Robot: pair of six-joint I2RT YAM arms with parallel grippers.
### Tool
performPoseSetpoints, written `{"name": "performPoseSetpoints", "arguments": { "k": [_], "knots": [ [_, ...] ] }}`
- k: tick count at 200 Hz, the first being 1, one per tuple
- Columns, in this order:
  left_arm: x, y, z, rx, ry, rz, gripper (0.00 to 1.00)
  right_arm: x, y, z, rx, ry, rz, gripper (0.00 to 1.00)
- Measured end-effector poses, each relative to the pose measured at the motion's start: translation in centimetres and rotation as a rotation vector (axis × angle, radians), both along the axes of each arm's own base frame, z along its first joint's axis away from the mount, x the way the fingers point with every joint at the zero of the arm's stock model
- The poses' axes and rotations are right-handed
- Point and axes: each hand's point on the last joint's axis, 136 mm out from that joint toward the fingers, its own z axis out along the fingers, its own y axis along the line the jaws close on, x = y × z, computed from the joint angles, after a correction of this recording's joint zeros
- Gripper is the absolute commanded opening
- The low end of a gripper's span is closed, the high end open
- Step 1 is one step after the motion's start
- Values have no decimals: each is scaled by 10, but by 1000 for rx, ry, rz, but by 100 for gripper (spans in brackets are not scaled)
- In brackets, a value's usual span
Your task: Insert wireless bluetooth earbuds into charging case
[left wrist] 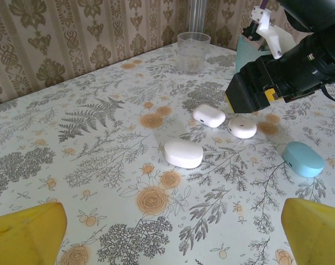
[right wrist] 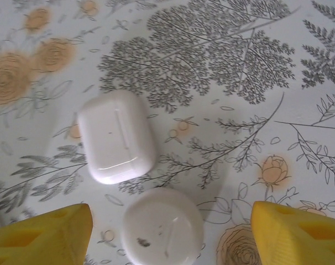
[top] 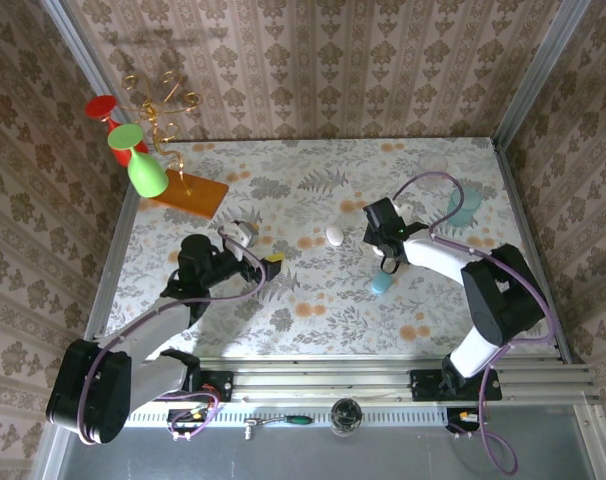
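Your right gripper (right wrist: 170,229) hangs with its yellow fingers spread wide and clamped on nothing. The charging case (right wrist: 116,137) lies flat on the table (right wrist: 239,83) just ahead of it, beside a round white disc (right wrist: 163,226) that sits between those fingers. Your left gripper (left wrist: 167,243) is also spread wide and empty, well back from the cluster. Expect the case to be light, hard and glossy, so its rounded shell will likely skid or squirt out of a shallow pinch. Take it across the two long flat sides, low down, and leave the lid free, since it looks shut. The floral surface seems smooth and flat and offers little friction. A white egg-shaped item (left wrist: 183,153) and a light-blue capsule (left wrist: 303,159) lie near, a clear cup (left wrist: 193,51) stands further off, and papered walls close in the table.
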Motion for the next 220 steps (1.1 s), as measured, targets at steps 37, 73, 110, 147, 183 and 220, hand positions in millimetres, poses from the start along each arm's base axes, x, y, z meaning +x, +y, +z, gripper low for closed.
{"name": "performPoseSetpoints", "arguments": {
  "k": [37,73,110,147,183,220],
  "knots": [
    [1,0,-3,3,8,0,100,-3,6,-26,15,83,6,75],
    [1,0,-3,1,11,1,100,-3,12,-42,40,129,12,58],
    [1,0,-3,1,11,1,100,-2,12,-44,50,144,8,46],
    [1,0,-3,-1,14,7,100,-2,14,-44,46,157,47,43],
    [5,9,-9,2,81,72,100,-2,26,-38,39,165,206,42],
    [13,15,-7,-1,183,142,100,-6,47,-5,35,92,457,40]
  ]
}}
